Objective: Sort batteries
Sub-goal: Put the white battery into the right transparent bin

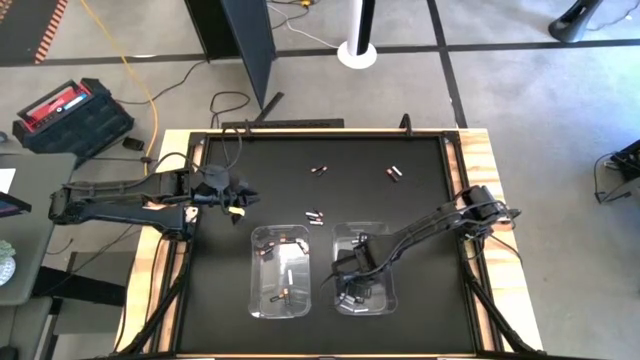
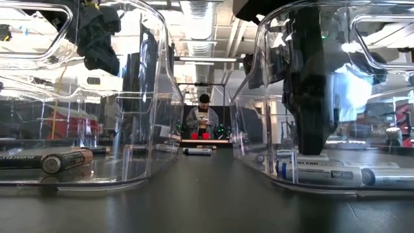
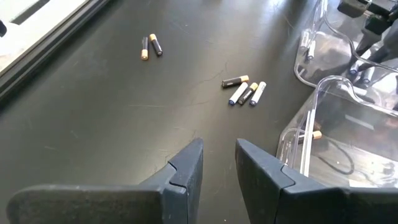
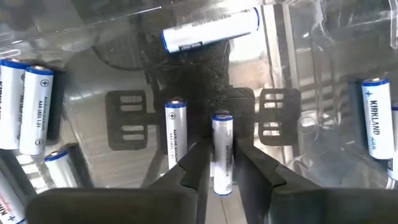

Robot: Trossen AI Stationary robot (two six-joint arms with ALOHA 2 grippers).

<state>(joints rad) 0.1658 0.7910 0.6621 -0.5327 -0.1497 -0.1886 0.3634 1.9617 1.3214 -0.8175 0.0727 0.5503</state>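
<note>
One white, blue-capped cylindrical battery was held between the right jaws, light and slippery, gripped mid-barrel; the left jaws stood narrowly apart, empty.

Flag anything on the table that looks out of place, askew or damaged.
Nothing looks damaged or spilled. Both clear bins sit upright, side by side. Loose batteries lie scattered on the black mat, unsorted rather than spilled. The right end effector is inside the right bin, with a white battery between its fingers.
</note>
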